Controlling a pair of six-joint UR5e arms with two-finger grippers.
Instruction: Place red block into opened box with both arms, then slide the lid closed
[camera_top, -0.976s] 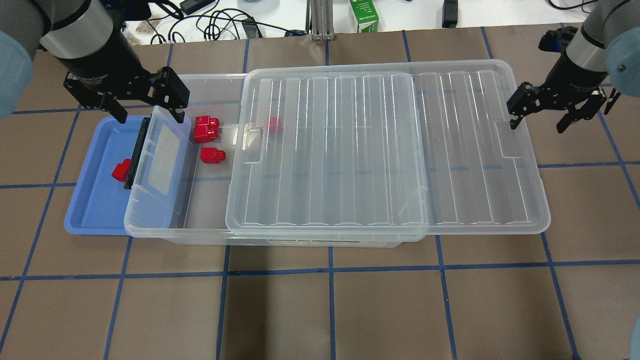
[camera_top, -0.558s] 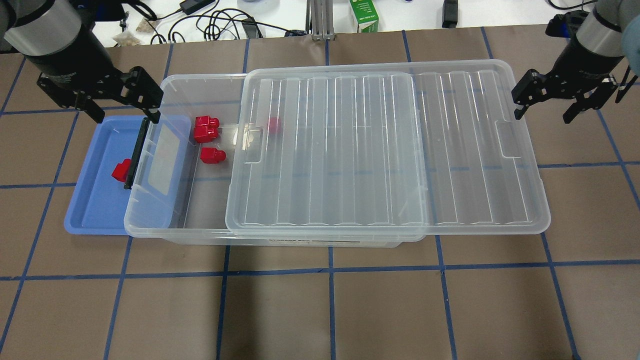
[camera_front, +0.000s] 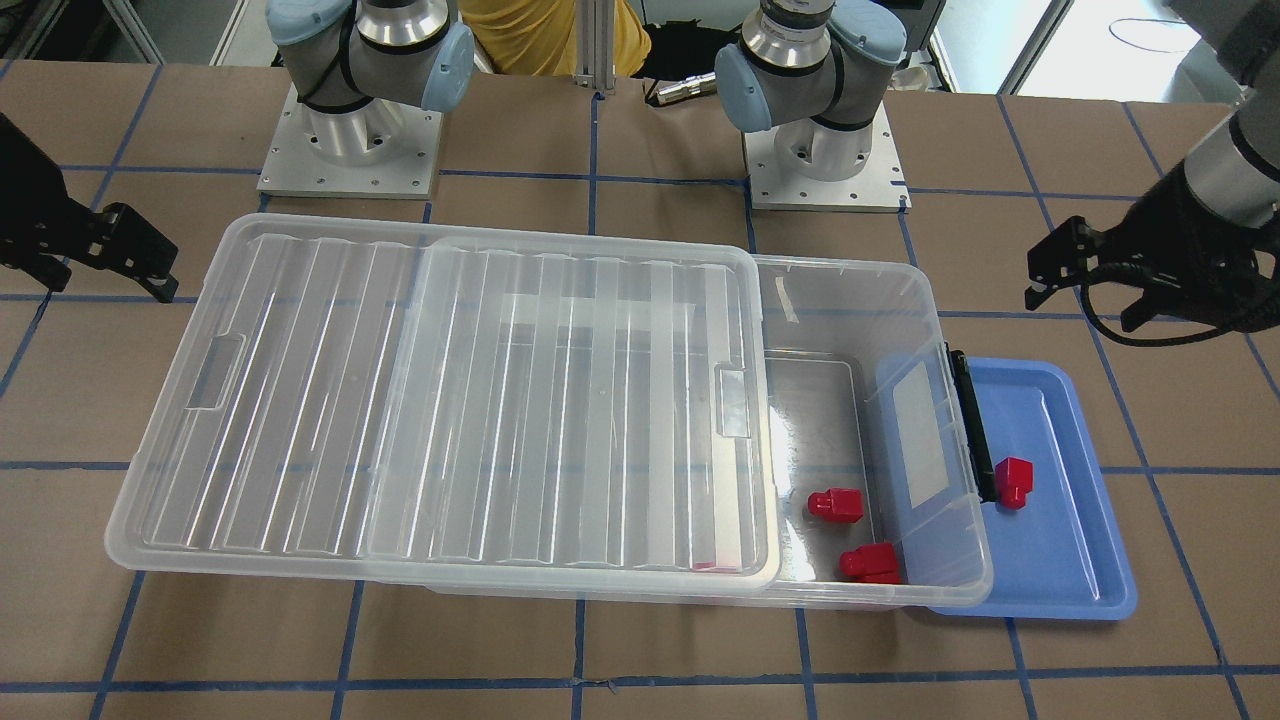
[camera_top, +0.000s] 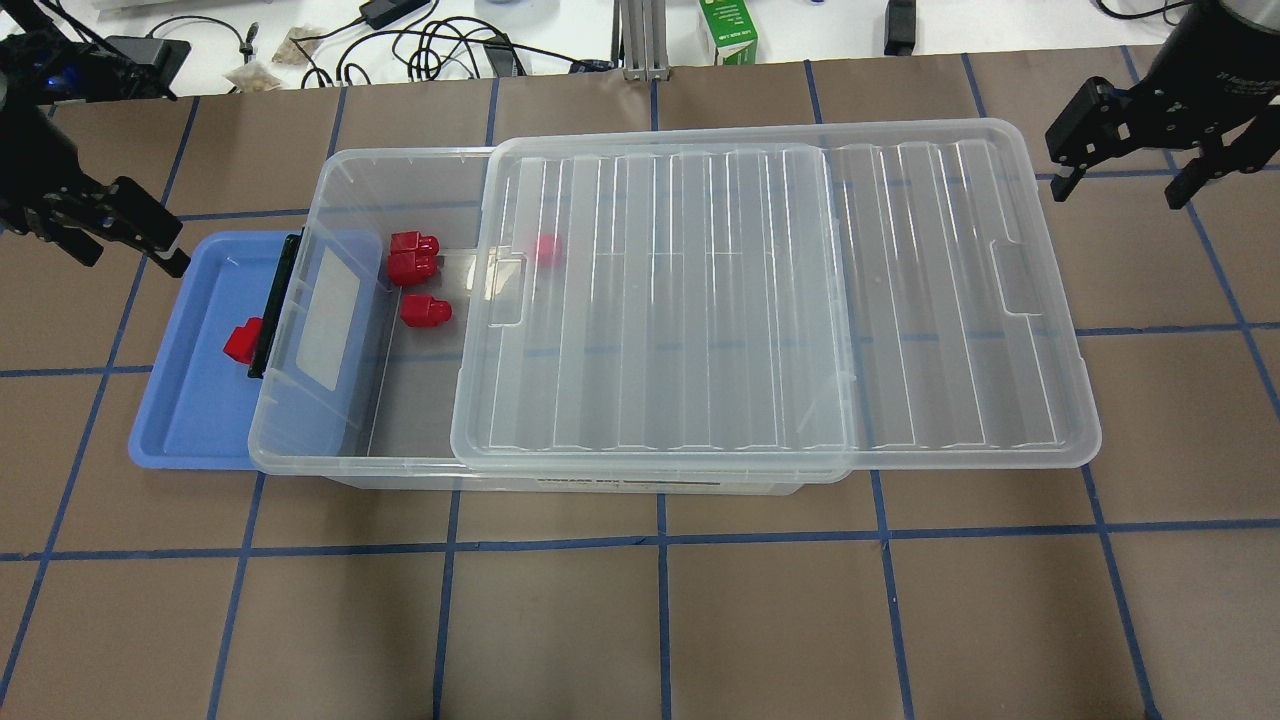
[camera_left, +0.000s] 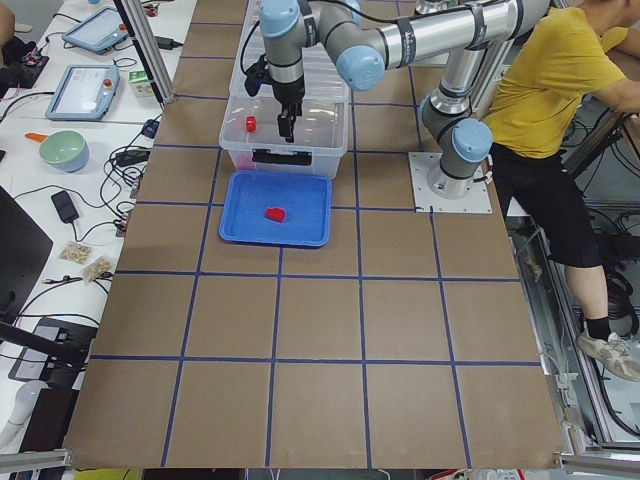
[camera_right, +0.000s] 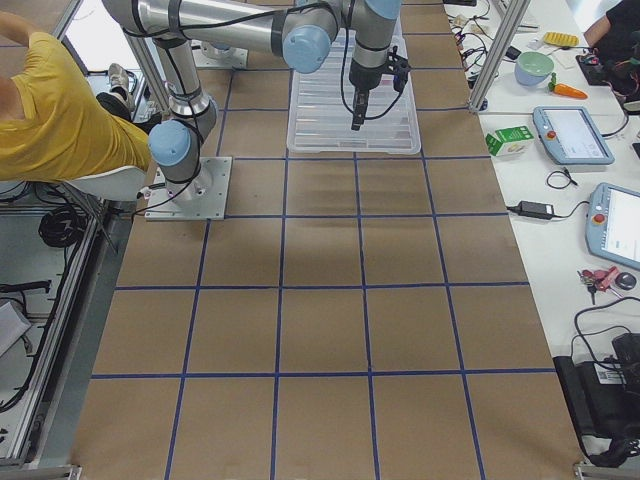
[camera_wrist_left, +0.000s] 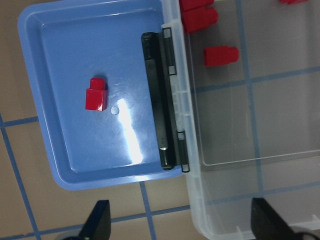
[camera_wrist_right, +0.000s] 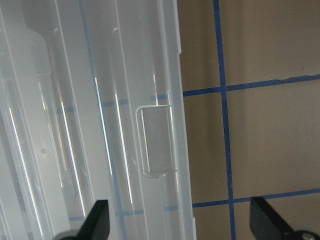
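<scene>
Lid (camera_top: 770, 300): rests on the box, offset toward the right arm
Box (camera_top: 400, 153): left end uncovered; other red blocks (camera_top: 425, 311) inside
Red block (camera_top: 243, 342): in the blue tray (camera_top: 190, 420), beside the latch bar (camera_top: 276, 300)
Left pincer (camera_top: 133, 260): released, empty
Right pincer (camera_top: 1120, 195): released, empty

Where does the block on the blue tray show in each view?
Front-facing: block lower right, just right of the latch.
Overhead: block at left, just left of the latch.
Exterior left: block upper middle, mid-tray.
Exterior right: not visible.
Left wrist: block upper left, left of the latch.
Right wrist: not in it.
Shared landmark: the black latch.
</scene>
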